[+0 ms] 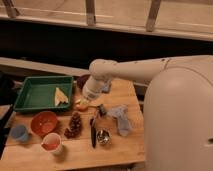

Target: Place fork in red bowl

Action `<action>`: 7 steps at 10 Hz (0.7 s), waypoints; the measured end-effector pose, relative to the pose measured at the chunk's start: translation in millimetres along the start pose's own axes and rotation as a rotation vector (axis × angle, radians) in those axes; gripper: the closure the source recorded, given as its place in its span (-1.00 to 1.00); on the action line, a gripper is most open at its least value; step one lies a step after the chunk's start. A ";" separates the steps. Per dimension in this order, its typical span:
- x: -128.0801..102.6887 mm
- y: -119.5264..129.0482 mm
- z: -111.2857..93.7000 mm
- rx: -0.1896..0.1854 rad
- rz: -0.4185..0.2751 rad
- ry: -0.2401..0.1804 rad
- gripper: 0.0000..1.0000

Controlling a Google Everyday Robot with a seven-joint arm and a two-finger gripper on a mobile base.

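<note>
Claw (pixel 84 103) hangs mid tabletop (pixel 120 150), grip unclear; can't spot the fork, but it seems to be carrying something already.

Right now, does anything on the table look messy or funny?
Nothing looks spilled or broken. The only untidy thing is the blue-grey cloth, which lies crumpled on the right side of the table. The gripper hangs well above the middle of the table, just right of the green tray. The red bowl sits upright.
</note>
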 end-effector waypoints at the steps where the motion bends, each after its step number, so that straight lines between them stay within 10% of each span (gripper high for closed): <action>1: -11.1 -3.1 2.2 -0.001 -0.024 -0.007 0.89; 7: -98.0 -10.8 11.2 -0.016 -0.212 -0.112 0.89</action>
